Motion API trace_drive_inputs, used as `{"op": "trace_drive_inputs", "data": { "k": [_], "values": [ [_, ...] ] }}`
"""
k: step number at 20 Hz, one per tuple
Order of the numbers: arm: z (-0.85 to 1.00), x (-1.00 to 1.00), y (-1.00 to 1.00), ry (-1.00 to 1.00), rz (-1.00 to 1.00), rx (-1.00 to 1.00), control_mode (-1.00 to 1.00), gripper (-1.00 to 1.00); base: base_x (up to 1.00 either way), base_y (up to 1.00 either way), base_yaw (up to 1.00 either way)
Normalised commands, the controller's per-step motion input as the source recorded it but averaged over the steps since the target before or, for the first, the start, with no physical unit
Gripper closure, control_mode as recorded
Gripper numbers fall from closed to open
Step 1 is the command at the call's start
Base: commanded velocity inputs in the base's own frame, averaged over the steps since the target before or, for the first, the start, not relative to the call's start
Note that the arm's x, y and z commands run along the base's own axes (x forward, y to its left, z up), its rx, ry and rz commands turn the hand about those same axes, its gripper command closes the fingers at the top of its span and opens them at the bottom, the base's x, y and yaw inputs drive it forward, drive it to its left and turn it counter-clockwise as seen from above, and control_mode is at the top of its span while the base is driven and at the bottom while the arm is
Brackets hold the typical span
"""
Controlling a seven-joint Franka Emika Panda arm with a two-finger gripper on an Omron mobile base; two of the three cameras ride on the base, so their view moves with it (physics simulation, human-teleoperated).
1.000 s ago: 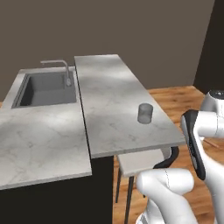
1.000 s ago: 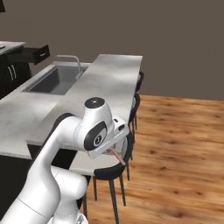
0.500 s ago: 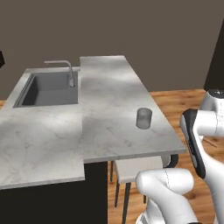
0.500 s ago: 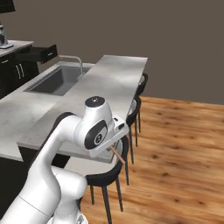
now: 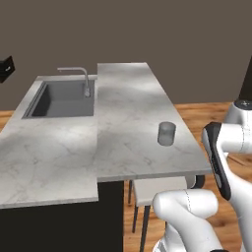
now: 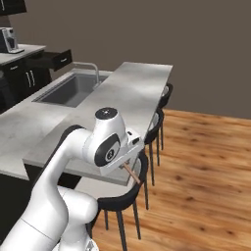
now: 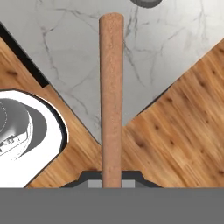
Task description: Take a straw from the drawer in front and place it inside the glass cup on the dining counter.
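Straw (image 7: 111,96), pinched near its middle by the end effector (image 7: 112,177) beside the dining counter (image 5: 128,113), looks light, stiff and slender, so a firm hold should suit lowering it into the glass cup (image 5: 166,134).

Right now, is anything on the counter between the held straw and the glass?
Nothing visible is. The gripper holds the straw pointing over the counter corner. The glass stands alone on bare marble near the stool-side edge; sink and faucet sit well off.
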Motion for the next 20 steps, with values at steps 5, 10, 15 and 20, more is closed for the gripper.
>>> {"op": "trace_drive_inputs", "data": {
  "k": [5,10,15,20],
  "values": [
    [-0.03,0.01,0.0,0.01,0.01,0.03,-1.0,1.0,0.01,0.0,0.07],
    [0.06,0.09,0.0,0.0,0.11,0.35,-1.0,1.0,0.0,0.0,0.0],
    [0.25,0.19,0.02,0.0,0.13,0.51,-1.0,1.0,0.0,0.0,0.0],
    [0.71,0.44,0.17,0.0,0.06,0.4,-1.0,1.0,0.0,0.0,0.0]
  ]
}}
